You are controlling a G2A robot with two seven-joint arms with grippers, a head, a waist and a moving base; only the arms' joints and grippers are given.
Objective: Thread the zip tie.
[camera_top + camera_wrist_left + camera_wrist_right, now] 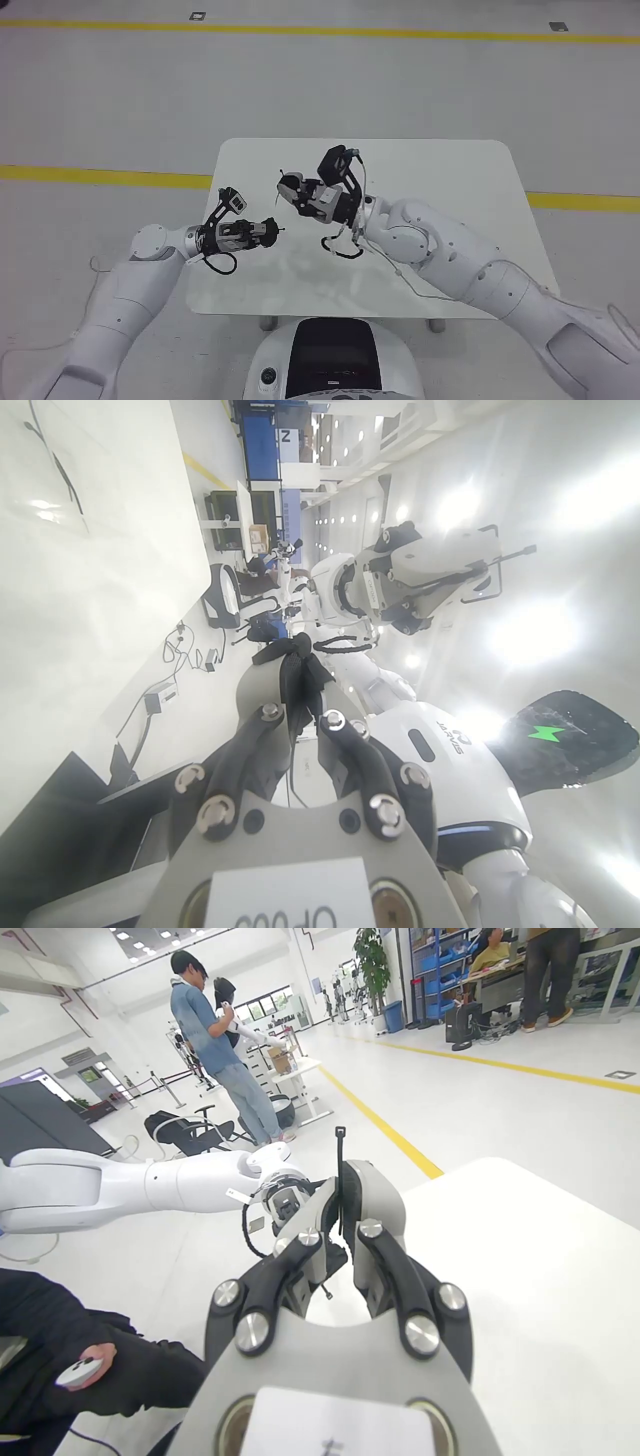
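The right end effector (345,1200) was clamped on the zip tie (340,1163), up in the air over the desk (450,180). The tie stood straight, with its small square head at the top, sticking out past the fingers. Its lower part ran down between the fingers. A short thin bit poked out below them. That was the head of another tie, held by the left end effector.

The left end effector (300,662) hung over the left side of the desk, a little apart from the right one and pointing at it. Its fingers were pressed together. A tie was pinched between them.

I think the threading had not started yet, because the tie was straight and nothing went through the head. Next, the left end effector would likely need to come close. Then the tail must bend round and go into the tiny hole in the head. That calls for slow, careful aim, because the tie is bendy.

The desk was white and shiny. Around it lay a pale floor (100,100) with yellow lines (100,176). Farther off in the big bright room stood a black chair (190,1128) and a green plant (372,958).
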